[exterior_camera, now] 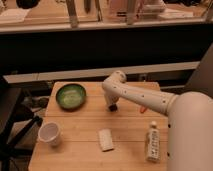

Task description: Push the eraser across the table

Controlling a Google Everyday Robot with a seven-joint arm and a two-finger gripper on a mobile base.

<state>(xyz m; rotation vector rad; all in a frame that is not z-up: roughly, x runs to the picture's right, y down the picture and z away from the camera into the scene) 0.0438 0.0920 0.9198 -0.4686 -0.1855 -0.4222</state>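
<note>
The table (80, 125) is a light-brown plank top. My white arm reaches in from the right, and my gripper (113, 106) points down at the table's middle, just right of the green bowl (70, 95). A small dark block, probably the eraser (113, 107), sits right at the gripper's tip; I cannot tell it apart from the fingertips.
A white cup (49, 134) stands at the front left. A pale whitish pad (105, 139) lies front centre. A small bottle (153, 142) stands at the front right. A small orange item (143, 108) peeks from under my arm. A dark chair is to the left.
</note>
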